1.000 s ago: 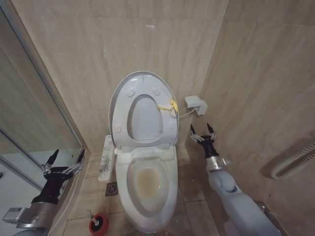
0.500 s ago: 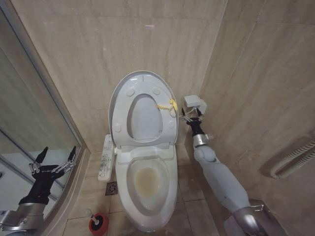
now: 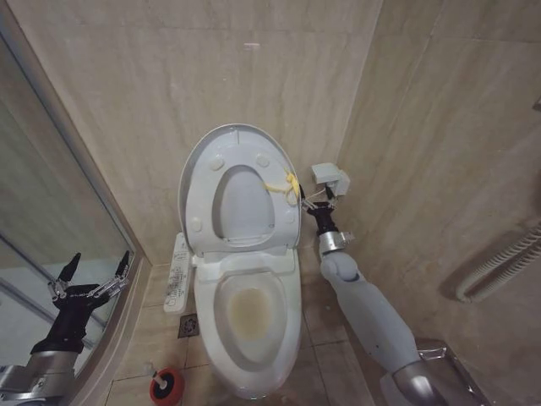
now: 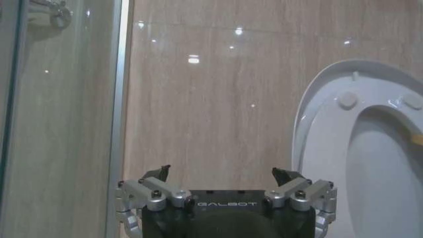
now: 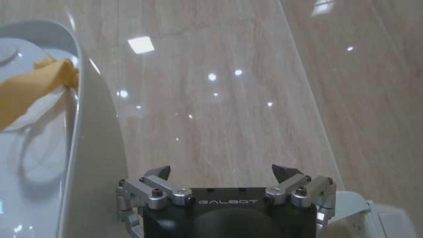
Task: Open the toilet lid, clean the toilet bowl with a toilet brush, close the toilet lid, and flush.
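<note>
Toilet lid (image 3: 203,165): raised, leaning against the back wall with the seat ring (image 3: 243,203) folded up against it; the yellow tag (image 3: 286,183) sits at the rim on the side nearest my right gripper (image 3: 310,200). Opening step, by my judgement: done. Right gripper: up beside the raised lid's edge, just next to the tag, fingers spread apart, nothing held; I cannot tell whether it touches the rim. Toilet bowl (image 3: 252,315): below and to the inside of that gripper, uncovered, yellowish-brown inside, but scrubbing looks already done. Toilet brush (image 3: 155,371): standing in its red cup (image 3: 168,387) on the floor, well apart from my right gripper, across the bowl and near my left gripper (image 3: 91,286). Left gripper: low by the glass partition (image 3: 51,228), fingers wide, empty. Remaining, as I judge it: lower lid, flush. Surroundings: button panel (image 3: 177,272) along the bowl's side toward my left gripper; small white wall box (image 3: 329,178) with a cable just behind my right gripper; floor drain (image 3: 190,326) near the bowl's base. Obstructions: the wall box and corner walls crowd my right arm.
</note>
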